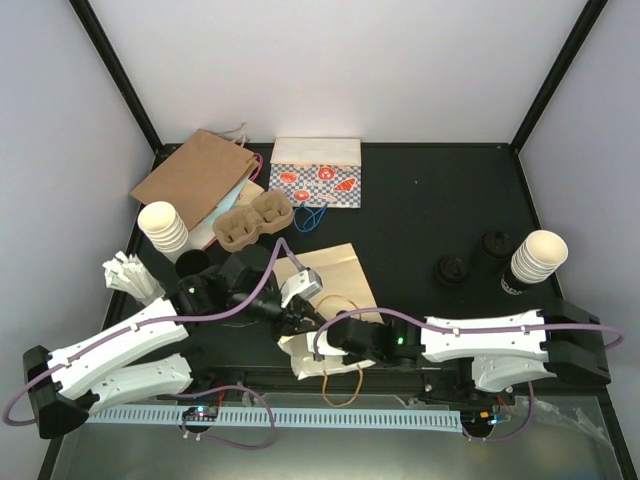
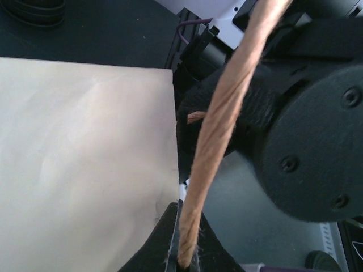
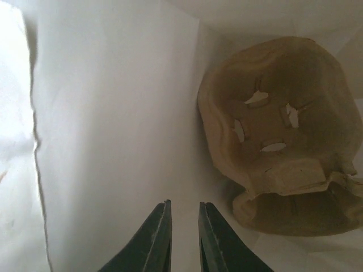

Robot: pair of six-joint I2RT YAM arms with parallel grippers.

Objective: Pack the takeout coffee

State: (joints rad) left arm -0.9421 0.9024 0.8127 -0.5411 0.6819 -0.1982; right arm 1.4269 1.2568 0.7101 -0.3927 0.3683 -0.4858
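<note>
And the right gripper (image 3: 184, 205) is hovering inside the cream paper bag (image 3: 113, 113), jaws barely parted and gripping nothing, while the small stack of black lids is lying outside, well off to its right and nearer this arm than the left gripper (image 2: 182, 249), which is clamping the bag's twisted paper handle (image 2: 215, 130).

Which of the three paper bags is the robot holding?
The plain cream bag in the middle: the left tool pinches its twisted handle. The brown bag and the patterned bag lie at the back, untouched.
</note>
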